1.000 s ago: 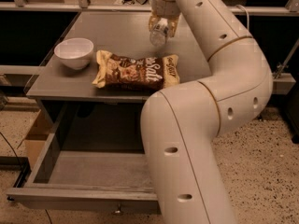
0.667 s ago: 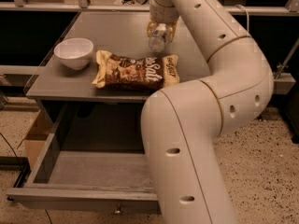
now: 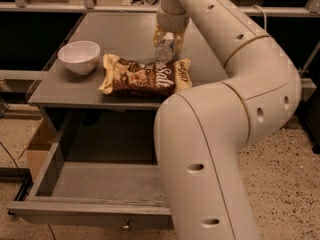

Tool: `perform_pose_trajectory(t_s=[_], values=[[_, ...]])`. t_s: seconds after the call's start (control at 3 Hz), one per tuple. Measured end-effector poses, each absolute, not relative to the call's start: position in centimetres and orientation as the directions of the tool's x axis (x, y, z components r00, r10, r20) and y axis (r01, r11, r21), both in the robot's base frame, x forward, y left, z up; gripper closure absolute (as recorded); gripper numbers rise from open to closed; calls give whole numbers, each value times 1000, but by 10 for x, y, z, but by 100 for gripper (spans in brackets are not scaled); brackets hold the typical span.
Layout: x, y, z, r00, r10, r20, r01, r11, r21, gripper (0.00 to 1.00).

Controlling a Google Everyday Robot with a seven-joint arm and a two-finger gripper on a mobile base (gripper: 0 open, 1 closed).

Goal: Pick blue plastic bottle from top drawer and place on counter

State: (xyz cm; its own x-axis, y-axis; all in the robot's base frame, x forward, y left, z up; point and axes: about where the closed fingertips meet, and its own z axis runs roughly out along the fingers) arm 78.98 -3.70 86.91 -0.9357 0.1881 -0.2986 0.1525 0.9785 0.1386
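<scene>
The blue plastic bottle (image 3: 165, 46), small and clear with a pale label, is held between the fingers of my gripper (image 3: 167, 45) just above the counter (image 3: 125, 34), right behind the snack bag. The gripper is shut on the bottle, its yellowish fingers (image 3: 158, 38) on either side of it. Whether the bottle's base touches the counter is unclear. The top drawer (image 3: 95, 189) stands pulled out below the counter, and the part of its inside that shows holds nothing; my arm hides its right end.
A white bowl (image 3: 79, 57) sits at the counter's left front. A brown and yellow snack bag (image 3: 145, 76) lies flat near the front edge. My large arm (image 3: 230, 134) fills the right side. A cardboard box (image 3: 37, 144) stands on the floor at left.
The gripper with the bottle has come down and slightly nearer, closer to the counter behind the snack bag. Bowl, bag and drawer have not moved.
</scene>
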Motion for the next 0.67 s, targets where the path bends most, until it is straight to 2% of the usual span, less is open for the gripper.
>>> perform_pose_trajectory(t_s=[0.33,0.67], values=[[783,-30,859,-943,178,-282,142,979,144,100],[782,-29,854,-945,175,-275,141,980,139,74]])
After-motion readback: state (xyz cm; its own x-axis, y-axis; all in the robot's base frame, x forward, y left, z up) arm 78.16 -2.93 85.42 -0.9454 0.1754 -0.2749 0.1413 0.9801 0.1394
